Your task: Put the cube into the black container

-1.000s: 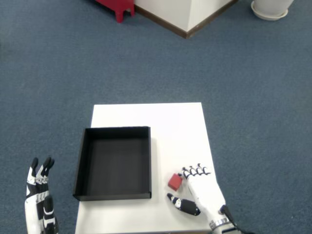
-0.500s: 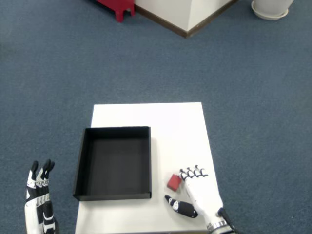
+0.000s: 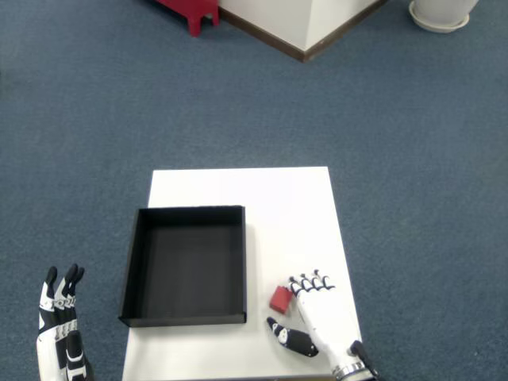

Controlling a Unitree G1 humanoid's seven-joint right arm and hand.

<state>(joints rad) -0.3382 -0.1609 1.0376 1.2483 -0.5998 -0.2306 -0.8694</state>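
The red cube (image 3: pixel 281 298) sits on the white counter (image 3: pixel 278 206), just right of the black container's (image 3: pixel 186 266) near right corner and apart from its wall. It looks small, rigid and light, with flat faces and sharp edges, so it should neither deform nor break; smooth sides may slip under a weak pinch, so the sound hold is on two opposite faces, thumb on the near one and fingers on the far or right one. The right hand (image 3: pixel 321 321) lies just beside it, fingers spread and bent with their tips (image 3: pixel 309 282) at the cube's right upper edge, perhaps touching, while the thumb (image 3: pixel 290 337) points left below the cube and apart from it; it holds nothing yet. The container is an open, shallow tray, empty as far as its dark floor shows, and its right wall is the one thing to be lifted over. The left hand (image 3: pixel 59 333) hangs off the counter's left side over blue carpet (image 3: pixel 413 159), well clear.
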